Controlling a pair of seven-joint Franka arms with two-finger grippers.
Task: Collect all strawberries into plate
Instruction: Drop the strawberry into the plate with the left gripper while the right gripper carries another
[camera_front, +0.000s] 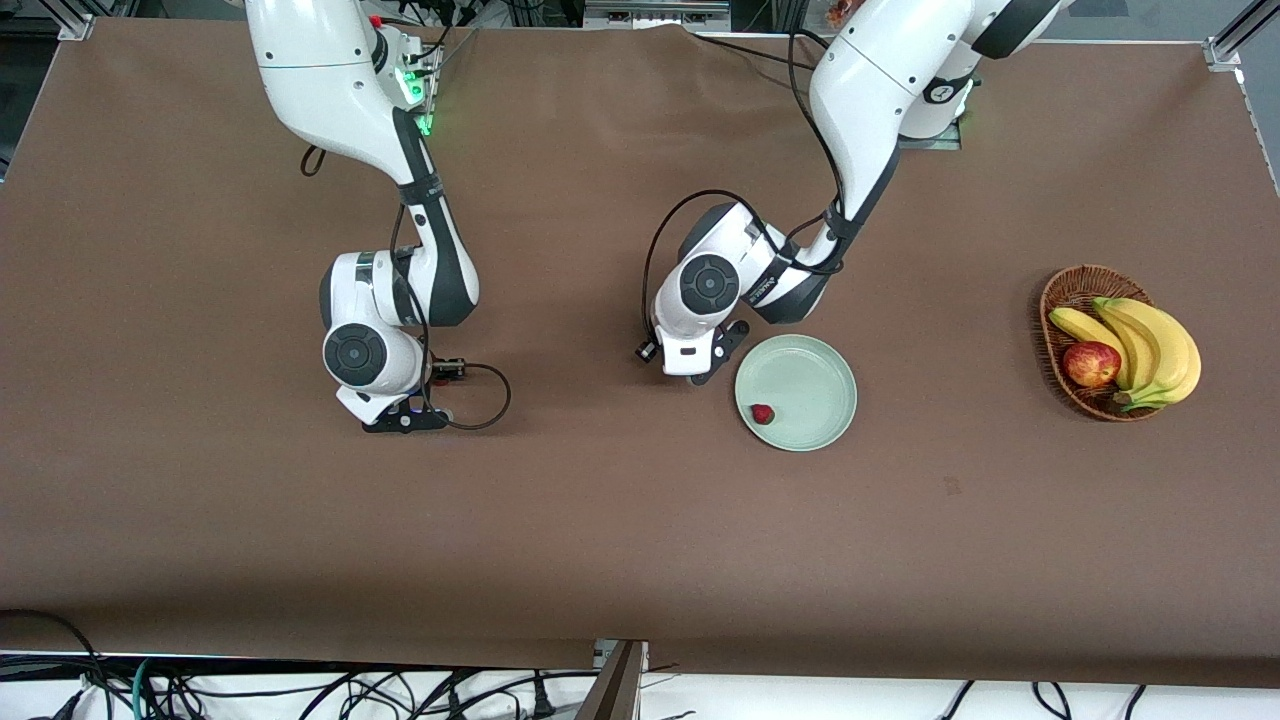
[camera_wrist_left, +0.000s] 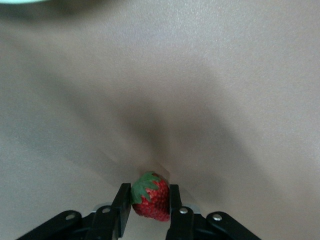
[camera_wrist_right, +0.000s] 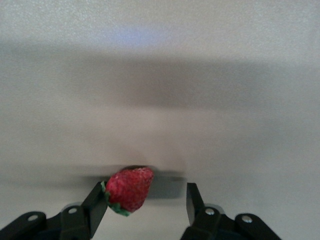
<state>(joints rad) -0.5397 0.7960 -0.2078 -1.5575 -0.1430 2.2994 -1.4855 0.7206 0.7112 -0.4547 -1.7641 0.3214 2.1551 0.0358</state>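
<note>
A wide table covered in plain brown matte material fills the front view. Metal frame corners are seen at its two upper corners. Loose black cables are seen on a pale floor along its nearer edge.

The left gripper is placed low over the bare brown surface, just beside the rim of the pale mint-green plate, toward the right arm's end of it. In the left wrist view, a strawberry is gripped between the two narrowly set fingers, its green cap turned toward one pad, and a dark shadow is cast on the cloth under it.

The right gripper is held low over the brown surface, well apart from the plate, toward the right arm's end of the table. Its jaws are seen spread wide in the right wrist view. A second strawberry is seen between them, against one finger, with a clear gap to the other; whether it rests on the surface cannot be told.

A third strawberry lies in the plate, near the rim nearest the front camera.

A brown wicker basket stands toward the left arm's end of the table, with bananas and a red apple in it.
</note>
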